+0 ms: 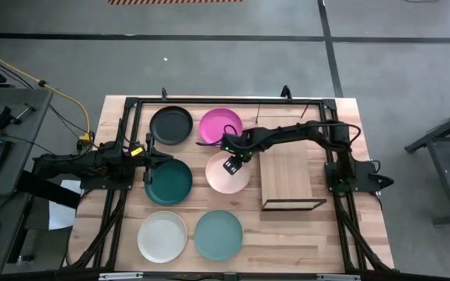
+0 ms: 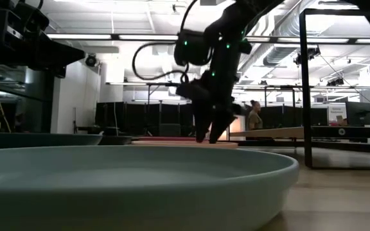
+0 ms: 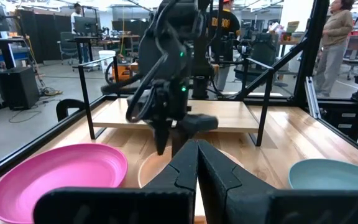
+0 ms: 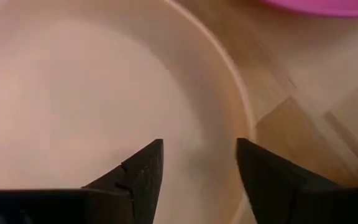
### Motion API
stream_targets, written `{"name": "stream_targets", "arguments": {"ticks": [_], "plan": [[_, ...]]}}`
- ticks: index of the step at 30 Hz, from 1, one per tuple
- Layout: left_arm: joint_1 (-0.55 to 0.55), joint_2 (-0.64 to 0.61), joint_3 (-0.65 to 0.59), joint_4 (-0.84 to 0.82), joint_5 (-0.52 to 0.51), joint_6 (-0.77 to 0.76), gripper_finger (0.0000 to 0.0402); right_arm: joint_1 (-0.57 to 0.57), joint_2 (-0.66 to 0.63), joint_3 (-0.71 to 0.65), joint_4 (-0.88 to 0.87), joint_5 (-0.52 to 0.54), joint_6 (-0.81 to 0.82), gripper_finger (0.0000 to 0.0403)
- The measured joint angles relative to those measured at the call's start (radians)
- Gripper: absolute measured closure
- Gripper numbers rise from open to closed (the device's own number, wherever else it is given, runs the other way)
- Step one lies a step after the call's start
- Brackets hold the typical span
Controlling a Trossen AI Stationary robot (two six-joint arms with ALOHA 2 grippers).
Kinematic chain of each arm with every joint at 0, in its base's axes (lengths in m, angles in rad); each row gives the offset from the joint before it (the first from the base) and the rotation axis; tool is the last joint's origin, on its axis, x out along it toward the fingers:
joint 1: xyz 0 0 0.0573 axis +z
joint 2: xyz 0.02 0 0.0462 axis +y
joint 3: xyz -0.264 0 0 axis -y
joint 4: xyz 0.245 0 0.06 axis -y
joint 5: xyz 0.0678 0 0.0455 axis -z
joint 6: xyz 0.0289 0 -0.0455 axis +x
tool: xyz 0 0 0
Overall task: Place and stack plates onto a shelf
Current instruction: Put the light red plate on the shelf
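Six plates lie flat on the wooden table: black (image 1: 170,125), magenta (image 1: 221,125), dark green (image 1: 168,181), peach (image 1: 229,178), cream (image 1: 162,236) and light teal (image 1: 218,234). To their right stands the shelf (image 1: 287,176), a light-wood board on a dark wire frame. My right gripper (image 4: 199,158) is open and points steeply down over the peach plate (image 4: 73,93), near the plate's far rim (image 4: 244,106), with its fingertips just above the plate. My left gripper (image 3: 197,162) is shut and level at the table's left, by the dark green plate.
A dark metal frame (image 1: 131,105) runs round the table; the upright post (image 2: 306,90) at the right in the low view is part of the shelf's wire frame. The light teal plate (image 2: 133,183) fills the low view's foreground. People stand in the room beyond the table (image 3: 337,37).
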State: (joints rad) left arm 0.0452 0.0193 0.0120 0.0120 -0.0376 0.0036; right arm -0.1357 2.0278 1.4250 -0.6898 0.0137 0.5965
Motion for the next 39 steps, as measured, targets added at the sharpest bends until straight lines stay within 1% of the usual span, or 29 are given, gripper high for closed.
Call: {"name": "stream_targets", "arguments": {"ticks": [8, 10, 13, 15, 19, 24, 26, 29, 33, 36, 39], "plan": [[0.0, 0.0, 0.0, 0.0, 0.0, 0.0, 0.0401, -0.002, -0.016, 0.014, -0.018, -0.003, -0.062, 0.021], [0.0, 0.0, 0.0, 0.0, 0.0, 0.0, 0.0401, 0.0, -0.027, 0.032, -0.022, 0.028, -0.09, 0.021], [0.0, 0.0, 0.0, 0.0, 0.0, 0.0, 0.0401, -0.009, -0.038, 0.067, -0.072, 0.114, -0.131, 0.021], [0.0, 0.0, 0.0, 0.001, 0.0, 0.0, 0.0401, -0.031, -0.039, 0.081, -0.083, 0.139, -0.154, 0.021], [0.0, 0.0, 0.0, 0.0, 0.0, 0.0, 0.0401, -0.084, -0.03, 0.078, -0.094, 0.111, -0.171, 0.021], [0.0, 0.0, 0.0, 0.0, 0.0, 0.0, 0.0401, -0.11, -0.007, 0.065, -0.102, 0.01, -0.187, 0.021], [0.0, 0.0, 0.0, 0.0, 0.0, 0.0, 0.0401, -0.109, -0.001, 0.065, -0.099, 0.013, -0.21, 0.021], [0.0, 0.0, 0.0, 0.0, 0.0, 0.0, 0.0401, -0.107, 0.013, 0.065, -0.099, 0.044, -0.217, 0.021], [0.0, 0.0, 0.0, 0.0, 0.0, 0.0, 0.0401, -0.111, 0.032, 0.065, -0.098, 0.032, -0.214, 0.0214], [0.0, 0.0, 0.0, 0.0, 0.0, 0.0, 0.0401, -0.107, 0.043, 0.065, -0.095, 0.014, -0.215, 0.023], [0.0, 0.0, 0.0, 0.0, 0.0, 0.0, 0.0401, -0.097, 0.055, 0.065, -0.086, 0.01, -0.214, 0.0262]]}}
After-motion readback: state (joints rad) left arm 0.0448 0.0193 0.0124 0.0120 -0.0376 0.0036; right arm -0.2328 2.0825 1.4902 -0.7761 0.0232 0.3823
